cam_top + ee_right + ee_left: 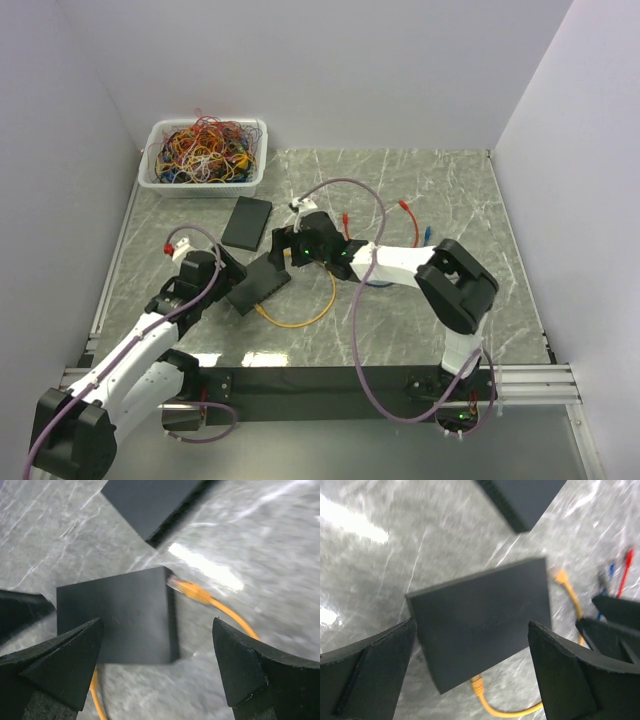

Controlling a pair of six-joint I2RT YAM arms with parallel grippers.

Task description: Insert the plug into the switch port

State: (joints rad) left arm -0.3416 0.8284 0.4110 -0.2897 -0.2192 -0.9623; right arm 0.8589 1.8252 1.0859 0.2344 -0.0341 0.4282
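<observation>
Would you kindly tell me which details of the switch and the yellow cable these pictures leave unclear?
- Ports of the switch: dark, blurred side face in the right wrist view; too small from above.
- Whether the yellow plug is seated or only touches it: motion blur, right wrist view.
- Second switch: cut off by the top edge, left wrist view.

Nothing legible anywhere; the switch (480,622) perhaps bears a faint embossed mark, too blurred to read.
</observation>
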